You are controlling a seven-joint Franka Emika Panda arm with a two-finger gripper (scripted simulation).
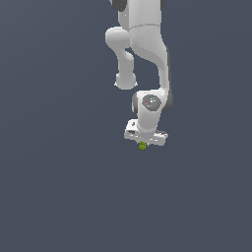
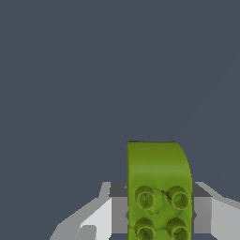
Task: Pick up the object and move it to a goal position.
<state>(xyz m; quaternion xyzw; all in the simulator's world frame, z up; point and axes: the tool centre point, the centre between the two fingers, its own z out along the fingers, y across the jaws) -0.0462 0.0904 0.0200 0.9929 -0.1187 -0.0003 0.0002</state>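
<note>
In the exterior view, you are seeing the white arm (image 1: 142, 54) reaching down, and the little green brick (image 1: 142, 145) is peeking out right under the gripper (image 1: 143, 142). It is not off to either side, so you are not needing to reach anywhere for it. In the wrist view, the green brick (image 2: 158, 192) with its four round studs is sitting between the two grey fingers (image 2: 119, 213), its long side pointing away from the hand. The gripper (image 2: 159, 215) is pinching narrow on the brick. No goal mark is showing.
</note>
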